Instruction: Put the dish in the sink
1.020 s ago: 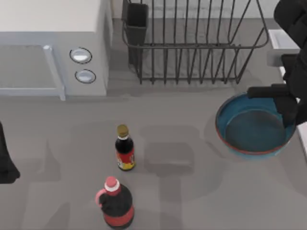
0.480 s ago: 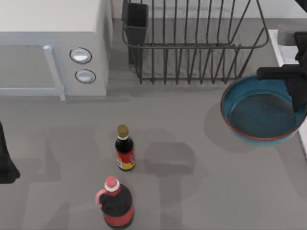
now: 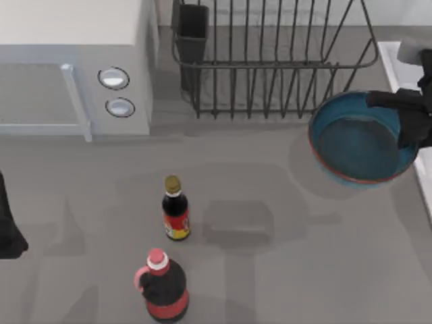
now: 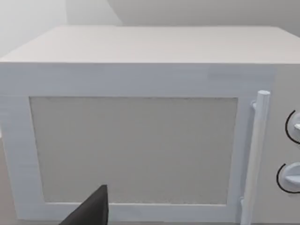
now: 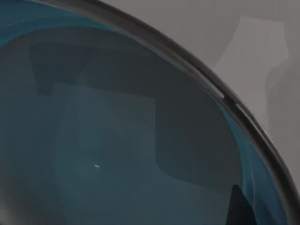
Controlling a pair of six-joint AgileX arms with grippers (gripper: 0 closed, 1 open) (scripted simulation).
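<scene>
Gripping the dish by its right-hand rim, the right gripper sits at the right edge of the top view, its dark fingers closed on the edge of the bowl. The dish is tilted and held above the grey table, its shadow lying on the surface just below and to the left of it. In the top view the bowl is in the upper right of the frame, its upper-left rim overlapping the lower right corner of the dark wire dish rack. The sink shows as a pale rim at the right edge of the frame, beside the rack and just above the gripper. The right wrist view looks into the teal inside of the dish, with grey table past its curved rim.

In the lower middle of the top view stand 2 bottles: a small dark bottle with a gold cap, and below it a round dark bottle with a red cap. The white microwave is in the upper left. The left arm is parked at the left edge, and I cannot tell how its fingers stand.
</scene>
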